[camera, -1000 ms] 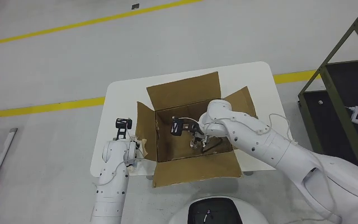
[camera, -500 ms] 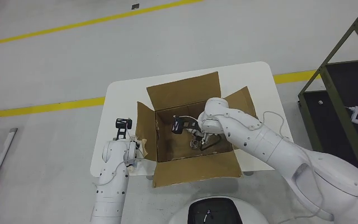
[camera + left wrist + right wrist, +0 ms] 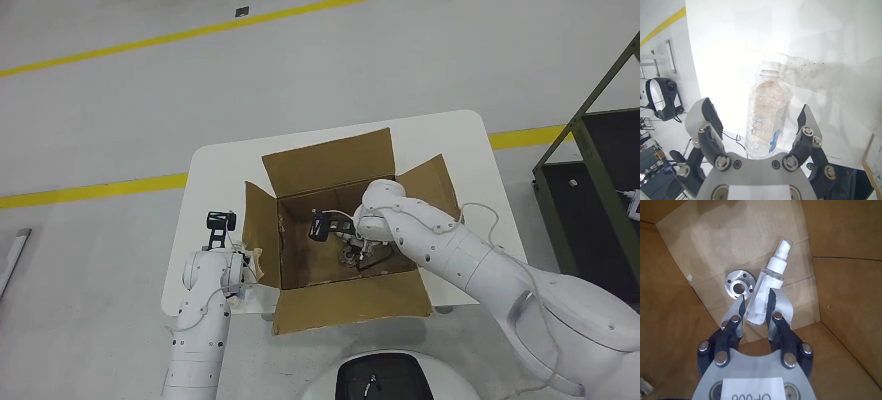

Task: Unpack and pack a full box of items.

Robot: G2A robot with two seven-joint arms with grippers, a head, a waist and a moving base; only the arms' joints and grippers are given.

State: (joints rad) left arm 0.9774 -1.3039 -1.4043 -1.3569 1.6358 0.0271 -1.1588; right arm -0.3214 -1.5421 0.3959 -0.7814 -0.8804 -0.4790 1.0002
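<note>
An open cardboard box (image 3: 330, 160) stands on the white table (image 3: 220, 170). My right gripper (image 3: 756, 304) is down inside it, part open around a clear spray bottle (image 3: 762, 289) with a white pump top, one finger on each side of the body. Beside the bottle, a round metal flange (image 3: 739, 286) lies on the box floor. From above, the right gripper (image 3: 350, 252) is low in the box's middle. My left gripper (image 3: 756, 106) is open over the table left of the box. A clear plastic water bottle (image 3: 766, 113) lies between its fingers (image 3: 711, 111), untouched.
All the box flaps (image 3: 350, 295) are folded outward; the near one hangs over the table's front edge. The left arm (image 3: 205, 290) is beside the box's left flap. A dark metal rack (image 3: 590, 170) stands on the floor to the right of the table.
The right arm has shifted slightly inside the box, its gripper staying low over the box floor. The left arm has not moved.
</note>
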